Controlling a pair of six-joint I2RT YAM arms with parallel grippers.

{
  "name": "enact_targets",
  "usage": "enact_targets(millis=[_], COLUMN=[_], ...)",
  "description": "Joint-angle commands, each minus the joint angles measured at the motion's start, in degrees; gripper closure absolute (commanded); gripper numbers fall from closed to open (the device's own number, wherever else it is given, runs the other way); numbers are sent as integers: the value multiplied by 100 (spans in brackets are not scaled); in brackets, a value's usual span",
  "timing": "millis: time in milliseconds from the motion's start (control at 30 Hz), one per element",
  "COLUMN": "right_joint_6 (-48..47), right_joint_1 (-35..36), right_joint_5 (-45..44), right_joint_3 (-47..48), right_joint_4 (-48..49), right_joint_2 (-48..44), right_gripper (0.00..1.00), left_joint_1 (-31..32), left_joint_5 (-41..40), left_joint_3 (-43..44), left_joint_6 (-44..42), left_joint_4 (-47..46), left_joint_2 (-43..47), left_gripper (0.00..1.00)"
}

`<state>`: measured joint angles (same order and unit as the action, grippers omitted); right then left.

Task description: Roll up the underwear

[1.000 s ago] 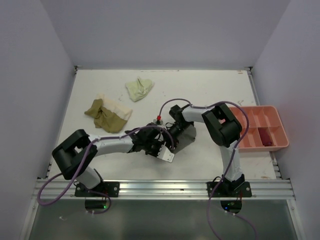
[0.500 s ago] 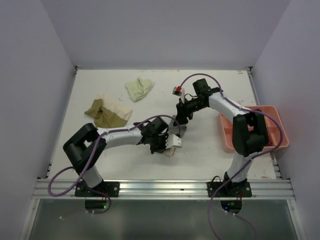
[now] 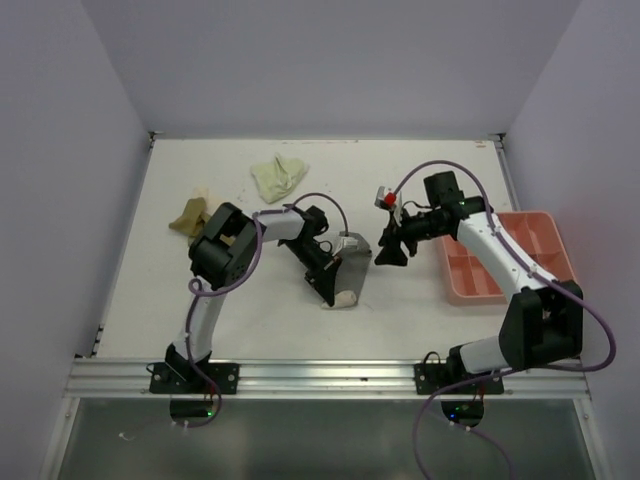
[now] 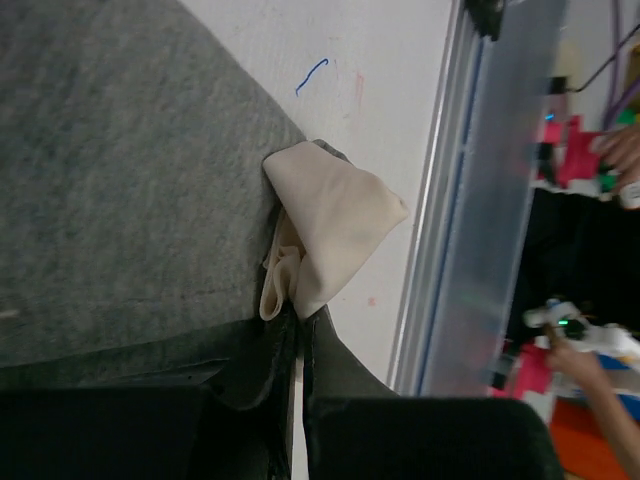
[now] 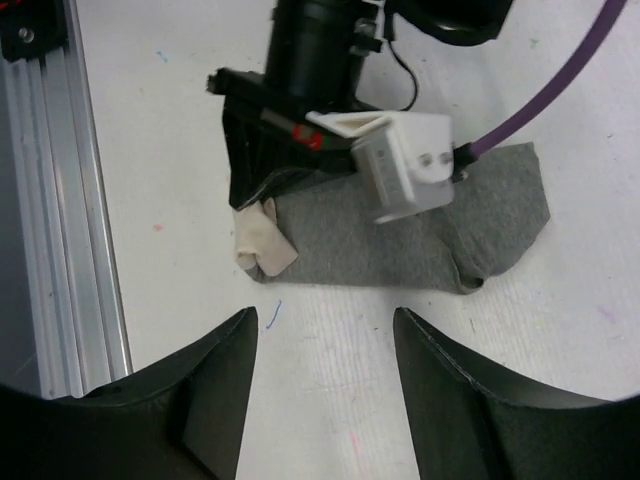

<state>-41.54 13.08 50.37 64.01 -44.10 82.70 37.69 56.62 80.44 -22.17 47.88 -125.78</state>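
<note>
**R arm backs off, L keeps the grey pair**

Near edge: the rail point(image 3: 330, 375), nothing on it. Just past it, mid-desk, the grey pair point(image 3: 355, 262) lies mostly flat and unrolled. L fingers point(image 4: 360, 410) are pressed together on its near edge, pinching a cream corner point(image 4: 335, 215) sticking out between them. Can't tell if that cream bit is lining or a separate piece.

A sec ago both arms were bunched over this pair. Now the R arm has swung out to the right. R fingers point(image 5: 215, 400) are spread, holding nothing, and hover above the desk point(image 3: 430, 190) between the grey pair and the tray point(image 3: 468, 280). The L arm has also re-posed, elbow now farther back.

Likely meaning: laying-out is done and the roll itself hasn't begun, w/ L's grip as the probable start edge.

Farther back on the left, well apart from the action: the olive pair point(image 3: 187, 218), partly behind the L arm, and the yellow-green pair point(image 3: 278, 178), both crumpled and unrolled.

Desk is white, matte, faintly pen-marked. Plain pale walls point(image 3: 330, 70) close in three sides.
</note>
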Motion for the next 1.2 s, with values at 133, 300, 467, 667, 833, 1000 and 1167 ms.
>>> enact_targets(millis=[133,300,467,667,833,1000,1167], right_joint_6=[-996,-742,-724,-794,-610,-381,-232], right_joint_1=[1106,2101,2918,3815,4062,4071,4062], right_joint_5=[-1159,-1819,-2276,-2857,-3217,-3463,-3709], right_joint_3=[-424,-556,-583,-503,-565,-784,-890], right_joint_4=[-302,173,577,1025,1403,1667,1641], right_joint_2=[-509,-263,-8,466,853,1064,1249], right_gripper=[35,38,39,38,38,38,43], left_joint_1=[-315,-227,-218,-201,-183,-192,-192], left_joint_5=[-1118,-1451,-1575,-1672,-1663,-1628,-1602], left_joint_3=[120,384,463,463,420,367,340], left_joint_6=[266,538,618,653,679,714,750], left_joint_4=[775,785,802,776,732,653,626], left_joint_2=[-1098,-1300,-1335,-1309,-1274,-1204,-1186], left_gripper=[100,100,100,100,100,99,98])
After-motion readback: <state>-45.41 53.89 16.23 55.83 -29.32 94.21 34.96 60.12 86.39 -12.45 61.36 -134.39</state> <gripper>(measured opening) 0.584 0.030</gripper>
